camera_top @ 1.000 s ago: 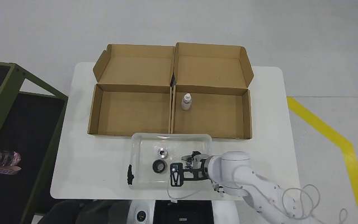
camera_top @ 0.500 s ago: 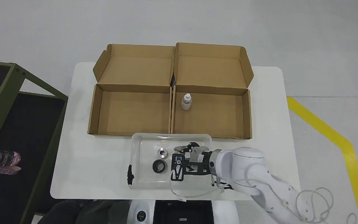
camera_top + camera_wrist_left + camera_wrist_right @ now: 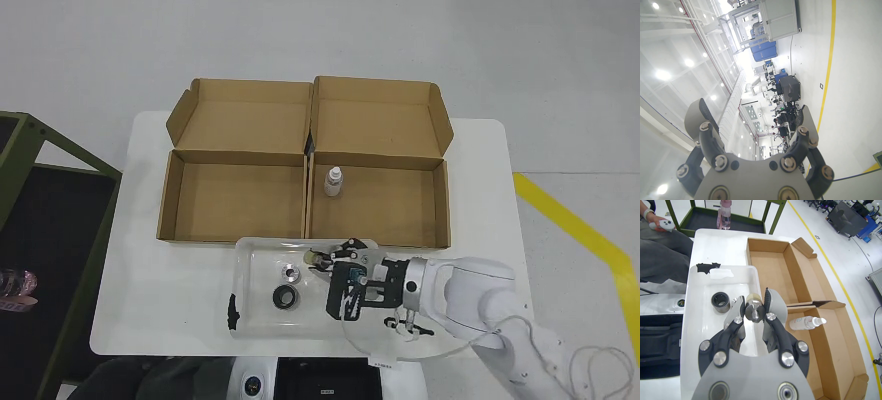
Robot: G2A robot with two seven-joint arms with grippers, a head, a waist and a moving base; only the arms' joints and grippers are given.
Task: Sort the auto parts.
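My right tool point(image 3: 754, 307) has shifted rightward over the white tray point(image 3: 702, 330), lower centre, clamped on a cream-capped threaded stud point(image 3: 753, 311); pick achieved, boxing outstanding.

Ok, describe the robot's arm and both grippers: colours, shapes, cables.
The right arm is a smooth white shell. The right gripper and left gripper match: a grey metal base plate, black linkages with silver screws, curved grey fingers faced with black ribbed pads. A thin black cable runs beside the left one.
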